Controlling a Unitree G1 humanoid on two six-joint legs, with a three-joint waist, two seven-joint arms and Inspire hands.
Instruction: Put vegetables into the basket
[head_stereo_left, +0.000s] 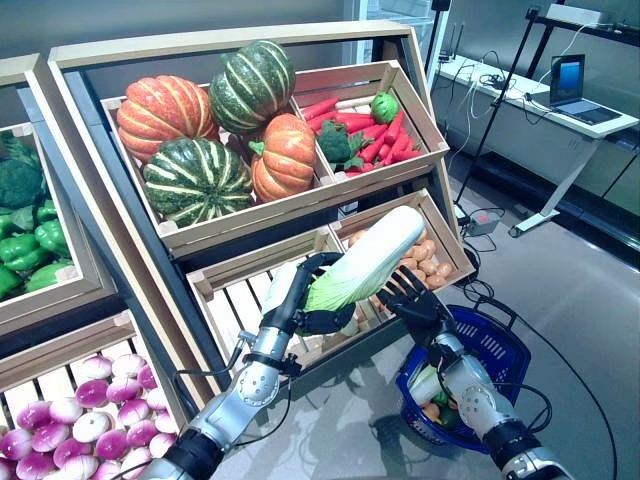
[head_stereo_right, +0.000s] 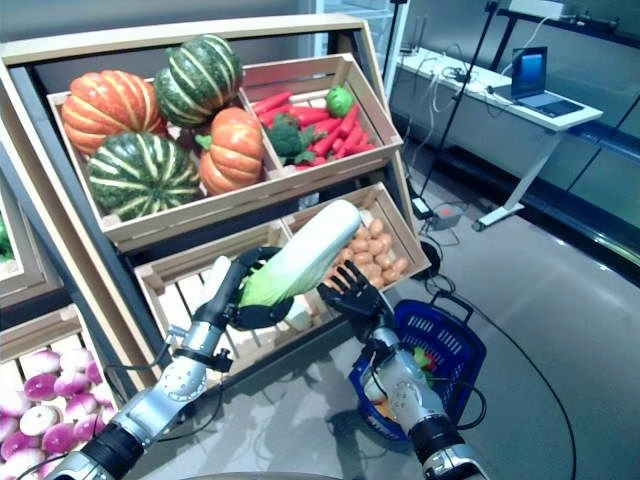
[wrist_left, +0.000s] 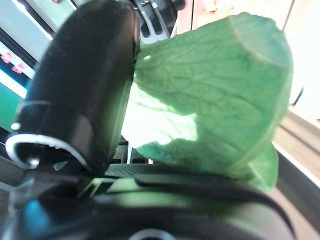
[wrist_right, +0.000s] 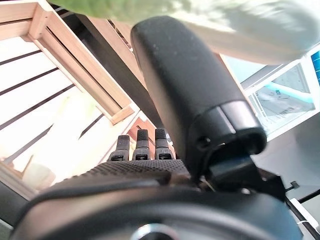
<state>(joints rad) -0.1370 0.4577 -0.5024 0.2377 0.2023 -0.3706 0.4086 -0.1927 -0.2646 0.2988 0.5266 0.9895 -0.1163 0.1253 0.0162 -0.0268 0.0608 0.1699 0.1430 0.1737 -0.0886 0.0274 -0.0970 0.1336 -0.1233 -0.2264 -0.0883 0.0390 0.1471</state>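
Green-white cabbage (head_stereo_left: 366, 262), one, clasped in left hand (head_stereo_left: 305, 300); right hand (head_stereo_left: 412, 296) spread beneath.

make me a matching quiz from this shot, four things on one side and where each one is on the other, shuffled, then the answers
Things:
1. napa cabbage
2. pumpkins
3. blue basket
4. potatoes

Places:
A. on the floor by the stand, beside the right hand
B. lower right crate
C. upper left crate
D. held in the left hand, in front of the lower crates

Pairs: 1-D, 2-C, 3-A, 4-B
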